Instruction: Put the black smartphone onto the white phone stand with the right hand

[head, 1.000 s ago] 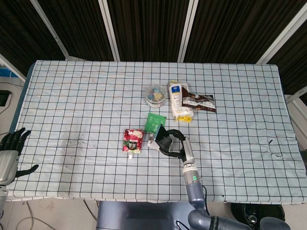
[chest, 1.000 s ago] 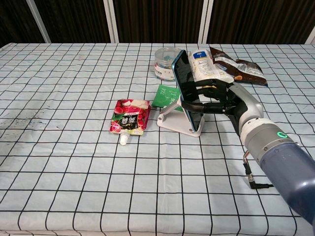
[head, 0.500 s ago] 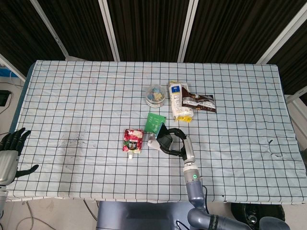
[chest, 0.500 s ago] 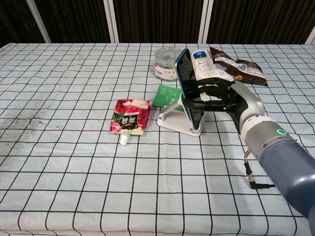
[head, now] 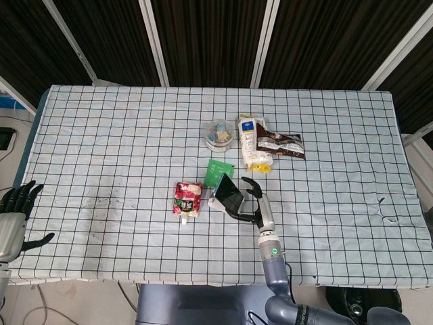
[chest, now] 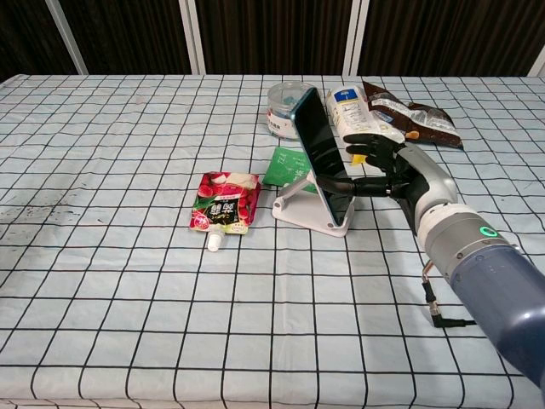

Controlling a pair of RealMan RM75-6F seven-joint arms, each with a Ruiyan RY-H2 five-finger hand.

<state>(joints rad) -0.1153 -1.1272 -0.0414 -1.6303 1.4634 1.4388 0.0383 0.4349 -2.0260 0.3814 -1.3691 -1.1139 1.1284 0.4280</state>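
The black smartphone leans back to the left on the white phone stand, its lower edge down in the stand's lip. My right hand is just right of it with fingers spread. The upper fingers are off the screen, and a lower finger still reaches the phone's lower face. My left hand hangs beyond the table's left edge, fingers apart, holding nothing.
A red pouch lies left of the stand and a green packet lies behind it. Further back are a round tub, a white and yellow bag and a dark snack bag.
My right hand's fingers have come off the phone and spread. The phone has tipped back to the left and now rests on the stand by itself. The left hand has not moved.
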